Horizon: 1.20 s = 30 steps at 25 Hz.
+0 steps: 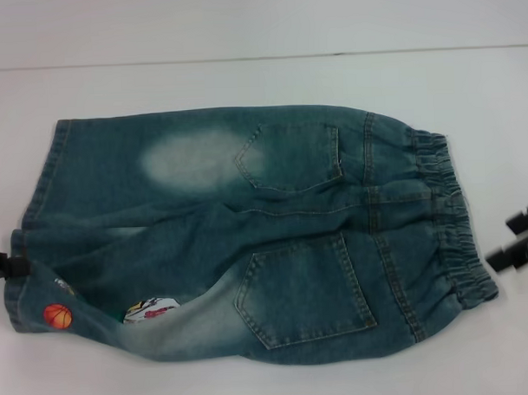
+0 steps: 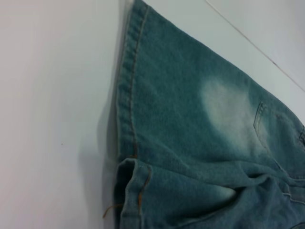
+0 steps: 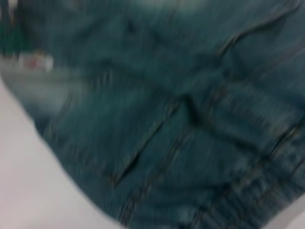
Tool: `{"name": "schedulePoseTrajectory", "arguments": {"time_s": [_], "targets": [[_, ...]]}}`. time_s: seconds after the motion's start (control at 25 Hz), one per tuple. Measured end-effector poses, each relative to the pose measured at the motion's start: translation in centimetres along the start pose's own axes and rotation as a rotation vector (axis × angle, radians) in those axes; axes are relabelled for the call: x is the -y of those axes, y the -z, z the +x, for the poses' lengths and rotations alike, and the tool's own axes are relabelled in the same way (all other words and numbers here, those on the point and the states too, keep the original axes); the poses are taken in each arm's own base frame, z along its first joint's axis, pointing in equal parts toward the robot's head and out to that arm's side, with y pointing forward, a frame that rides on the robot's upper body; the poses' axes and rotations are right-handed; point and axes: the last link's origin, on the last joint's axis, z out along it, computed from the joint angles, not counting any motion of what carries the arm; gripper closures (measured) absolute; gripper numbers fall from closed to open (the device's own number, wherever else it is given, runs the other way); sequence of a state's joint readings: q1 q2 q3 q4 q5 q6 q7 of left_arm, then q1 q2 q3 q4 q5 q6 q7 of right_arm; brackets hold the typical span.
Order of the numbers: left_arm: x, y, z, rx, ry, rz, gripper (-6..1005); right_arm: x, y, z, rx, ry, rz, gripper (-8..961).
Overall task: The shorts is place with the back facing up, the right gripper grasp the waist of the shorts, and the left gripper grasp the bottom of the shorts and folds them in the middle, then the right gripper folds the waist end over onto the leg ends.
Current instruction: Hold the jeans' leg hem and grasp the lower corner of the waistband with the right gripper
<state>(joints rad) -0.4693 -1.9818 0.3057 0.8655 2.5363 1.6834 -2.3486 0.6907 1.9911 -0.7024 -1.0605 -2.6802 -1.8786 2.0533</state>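
Denim shorts (image 1: 248,241) lie flat on the white table (image 1: 258,33), back pockets up, unfolded.

From the head view you see the ruffled waist (image 1: 451,217) on the robot's right and the leg ends (image 1: 35,231) on its left, with an orange basketball patch (image 1: 57,316) and a cartoon patch (image 1: 152,310) on the nearer leg. Your left gripper (image 1: 4,265) sits at the hem edge, mostly out of frame; it is pinched on the cloth. Your right gripper (image 1: 519,239) moves just beside the waist, fingers spread and holding nothing. In the left wrist view you get the stitched hems (image 2: 128,157) close up, and a pale worn patch (image 2: 226,114). In the right wrist view, blurred, you see a pocket seam (image 3: 143,148) and table beyond.
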Motion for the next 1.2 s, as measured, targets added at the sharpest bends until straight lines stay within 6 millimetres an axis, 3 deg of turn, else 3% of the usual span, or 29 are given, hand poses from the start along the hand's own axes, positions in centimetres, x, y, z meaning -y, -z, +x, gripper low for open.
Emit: {"name": "schedulePoseTrajectory", "arguments": {"time_s": [0.24,0.68,1.2], "targets": [[0.0,0.0,0.0,-0.004,-0.008,-0.007,965,-0.6,-1.5,0.8,-0.172,0.093,0.008,68],[0.1,0.1,-0.4,-0.027,-0.001,-0.026,964,-1.0,-3.5,0.7,-0.226,0.123,-0.013,71],[0.1,0.3,-0.3,-0.038,-0.001,-0.037,964,-1.6,-6.0,-1.1,-0.269,0.181,-0.034,75]]}}
